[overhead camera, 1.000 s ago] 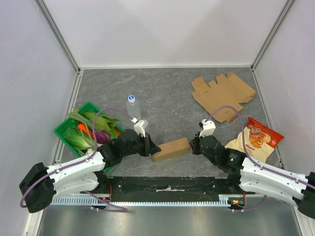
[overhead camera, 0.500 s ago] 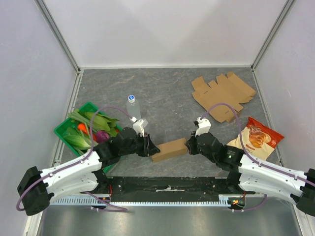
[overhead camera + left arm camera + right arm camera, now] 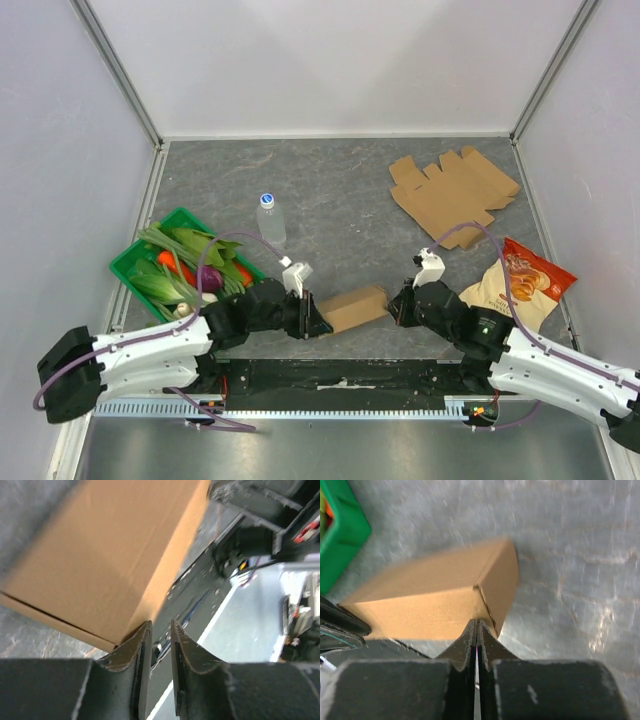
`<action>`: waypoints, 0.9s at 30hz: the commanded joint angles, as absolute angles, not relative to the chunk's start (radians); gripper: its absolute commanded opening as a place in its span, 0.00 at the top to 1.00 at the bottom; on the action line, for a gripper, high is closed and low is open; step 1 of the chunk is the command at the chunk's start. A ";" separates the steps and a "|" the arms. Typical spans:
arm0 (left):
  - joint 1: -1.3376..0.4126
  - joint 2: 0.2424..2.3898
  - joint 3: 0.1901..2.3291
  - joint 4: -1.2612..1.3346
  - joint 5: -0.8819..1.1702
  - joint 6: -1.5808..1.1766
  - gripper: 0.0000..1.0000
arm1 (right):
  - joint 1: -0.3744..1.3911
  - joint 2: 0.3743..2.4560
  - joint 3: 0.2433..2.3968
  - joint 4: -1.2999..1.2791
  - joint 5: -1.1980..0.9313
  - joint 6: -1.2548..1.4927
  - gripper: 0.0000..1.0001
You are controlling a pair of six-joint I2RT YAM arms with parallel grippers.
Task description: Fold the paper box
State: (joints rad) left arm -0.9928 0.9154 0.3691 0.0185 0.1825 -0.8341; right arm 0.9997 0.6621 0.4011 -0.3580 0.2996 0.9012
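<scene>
We see the right gripper [image 3: 476,628], its jaws pressed together, tips touching the near end face of the closed brown paper box [image 3: 435,592], which is tilted over the grey bench [image 3: 570,555], with a green tray [image 3: 340,535] corner beyond the box's other end.

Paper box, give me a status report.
Box looks folded shut. Left gripper barely open, empty, at its corner. Right gripper shut, tips at its end. Nothing blocking.
</scene>
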 commanded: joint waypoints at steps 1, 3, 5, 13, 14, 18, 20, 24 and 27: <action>-1.101 1.028 0.350 -0.100 0.066 -0.880 0.71 | 1.005 0.638 0.351 -0.617 0.204 1.020 0.94; -1.124 1.104 0.376 -0.100 0.055 -0.885 0.70 | 1.003 0.638 0.347 -0.609 0.164 1.019 0.90; -1.124 1.146 0.391 -0.092 0.017 -0.881 0.68 | 1.003 0.650 0.365 -0.611 0.176 1.006 0.86; -1.135 1.202 0.574 -0.167 -0.055 -0.767 0.60 | 0.999 0.822 0.553 -0.578 0.219 0.752 0.41; -1.137 1.162 0.566 -0.169 -0.035 -0.767 0.59 | 0.993 0.843 0.572 -0.597 0.218 0.752 0.33; -1.135 0.991 0.558 -0.234 0.083 -0.701 0.42 | 0.992 0.885 0.646 -0.624 0.201 0.742 0.21; -1.134 0.941 0.574 -0.329 0.092 -0.695 0.32 | 0.965 0.871 0.670 -0.620 0.201 0.750 0.12; -1.033 1.027 0.676 -0.532 -0.080 -0.817 0.28 | 0.818 0.917 0.644 -0.540 0.074 0.700 0.07; -0.970 1.169 0.741 -0.526 -0.101 -0.836 0.30 | 0.744 0.943 0.601 -0.436 -0.032 0.701 0.08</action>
State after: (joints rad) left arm -1.0500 1.0161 0.6525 -0.4107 -0.0113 -0.7776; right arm 0.8204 0.9134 0.6281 -0.5526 0.1200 0.7376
